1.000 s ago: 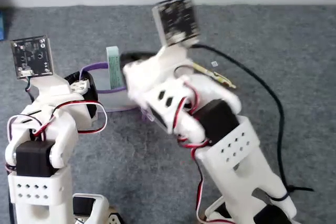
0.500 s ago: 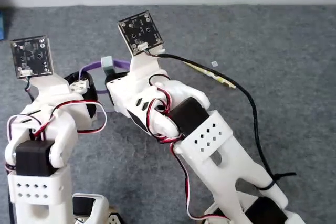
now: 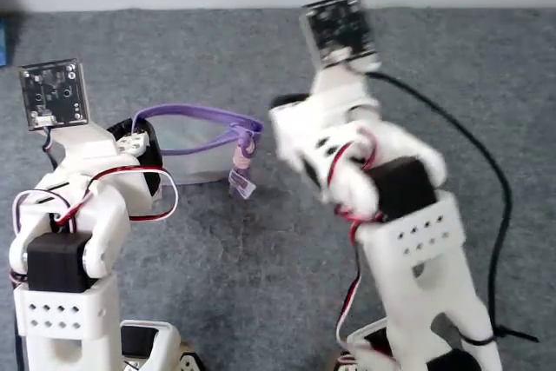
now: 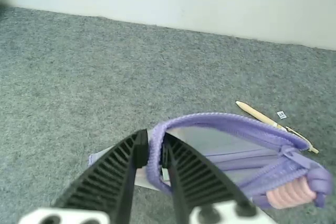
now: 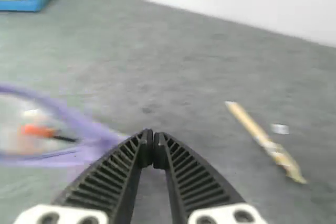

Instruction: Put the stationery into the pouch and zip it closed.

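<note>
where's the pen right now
The pen lies on the grey carpet outside the pouch, just beyond its zip-pull end. In the right wrist view it sits ahead of the shut right gripper, untouched.

Light even, diffuse, moderately bright. Faint soft shadow on the grey mat beside the left arm. High view shows the right arm smeared; right wrist view blurred, the pouch most.
</note>
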